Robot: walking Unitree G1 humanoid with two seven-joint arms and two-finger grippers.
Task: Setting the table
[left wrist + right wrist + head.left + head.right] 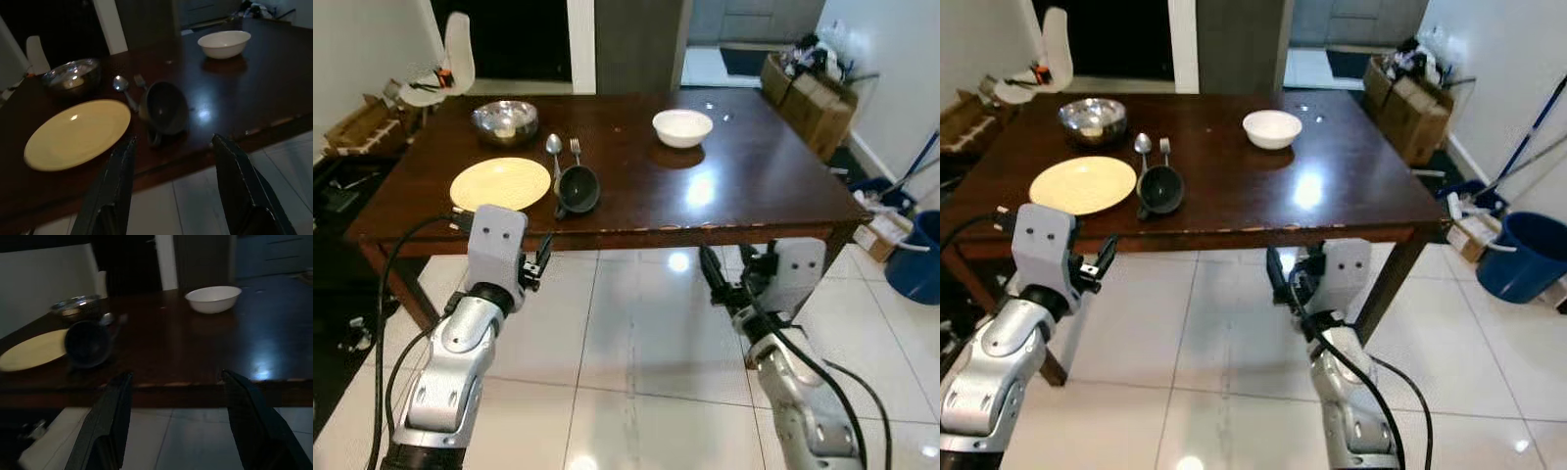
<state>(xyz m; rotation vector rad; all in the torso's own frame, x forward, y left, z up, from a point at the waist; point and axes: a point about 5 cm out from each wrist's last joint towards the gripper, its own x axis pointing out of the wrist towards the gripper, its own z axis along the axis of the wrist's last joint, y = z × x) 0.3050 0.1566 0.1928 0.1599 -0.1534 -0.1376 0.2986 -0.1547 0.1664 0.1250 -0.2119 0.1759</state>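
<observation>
Both hands, left hand point(540, 262) and right hand point(732, 277), fingers spread wide, empty, hover off the table's point(754, 166) near edge. Yellow plate point(500, 183) near left front corner; dark cup point(578, 188) tipped beside it, spoon point(554, 148) and fork point(576, 150) behind. Steel bowl point(505, 119) and white bowl point(682, 127) toward far edge.

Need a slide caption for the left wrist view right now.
Open left gripper facing the dark table: yellow plate, tipped dark cup, white bowl.
</observation>
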